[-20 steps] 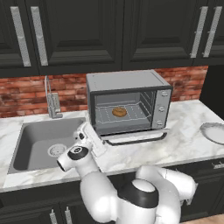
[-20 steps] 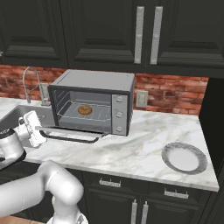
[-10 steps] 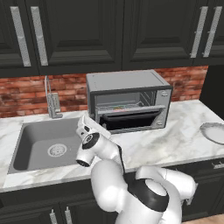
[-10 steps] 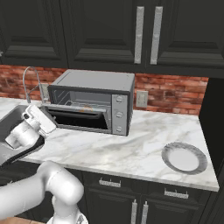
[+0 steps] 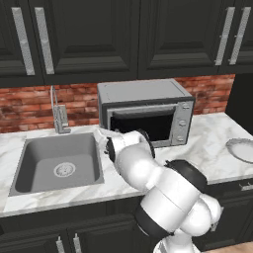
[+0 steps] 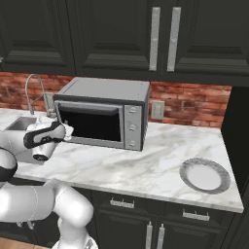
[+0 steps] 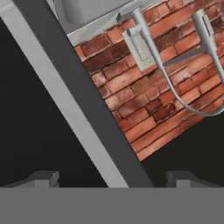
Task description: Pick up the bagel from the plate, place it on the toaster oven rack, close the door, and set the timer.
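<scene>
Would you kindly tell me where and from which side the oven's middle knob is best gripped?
Probably pinch the middle knob across its round rim, coming straight in from the front: it sticks out of the upright control panel right of the shut door, facing the room.

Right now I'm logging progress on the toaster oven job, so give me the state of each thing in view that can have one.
door: shut flush against the oven front.
plate: on the counter right of the oven, nothing on it.
gripper: at the door's left edge, jaws apart, holding nothing.
faucet: no water running.
upper cabinet doors: shut.
bagel: can't be seen behind the dark glass.
</scene>
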Tool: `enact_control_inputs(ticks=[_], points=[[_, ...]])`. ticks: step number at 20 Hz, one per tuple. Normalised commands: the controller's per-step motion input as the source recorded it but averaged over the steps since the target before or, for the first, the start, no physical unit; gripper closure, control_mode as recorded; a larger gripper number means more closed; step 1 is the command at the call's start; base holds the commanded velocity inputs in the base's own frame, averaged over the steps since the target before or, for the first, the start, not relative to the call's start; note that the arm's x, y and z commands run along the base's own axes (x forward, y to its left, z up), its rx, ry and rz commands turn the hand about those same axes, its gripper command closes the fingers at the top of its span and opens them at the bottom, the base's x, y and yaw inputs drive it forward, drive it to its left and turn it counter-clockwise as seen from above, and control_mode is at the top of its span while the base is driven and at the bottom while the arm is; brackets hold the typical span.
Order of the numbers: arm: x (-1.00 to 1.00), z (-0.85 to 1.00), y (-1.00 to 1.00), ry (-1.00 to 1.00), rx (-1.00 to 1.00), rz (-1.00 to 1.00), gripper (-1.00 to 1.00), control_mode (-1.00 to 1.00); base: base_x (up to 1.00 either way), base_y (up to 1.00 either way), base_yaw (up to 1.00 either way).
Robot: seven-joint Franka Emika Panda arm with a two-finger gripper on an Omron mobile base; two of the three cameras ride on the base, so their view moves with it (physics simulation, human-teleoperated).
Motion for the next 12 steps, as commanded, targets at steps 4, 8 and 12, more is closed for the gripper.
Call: enact_control_inputs(ticks=[4,8,12], points=[[0.23,0.31,0.0,0.03,-0.23,0.3,-1.0,-1.0,0.0,0.0,0.0],[0.24,0.33,0.0,0.07,-0.22,0.22,-1.0,-1.0,0.0,0.0,0.0],[0.09,0.51,0.0,0.05,-0.19,0.19,-1.0,-1.0,0.0,0.0,0.0]])
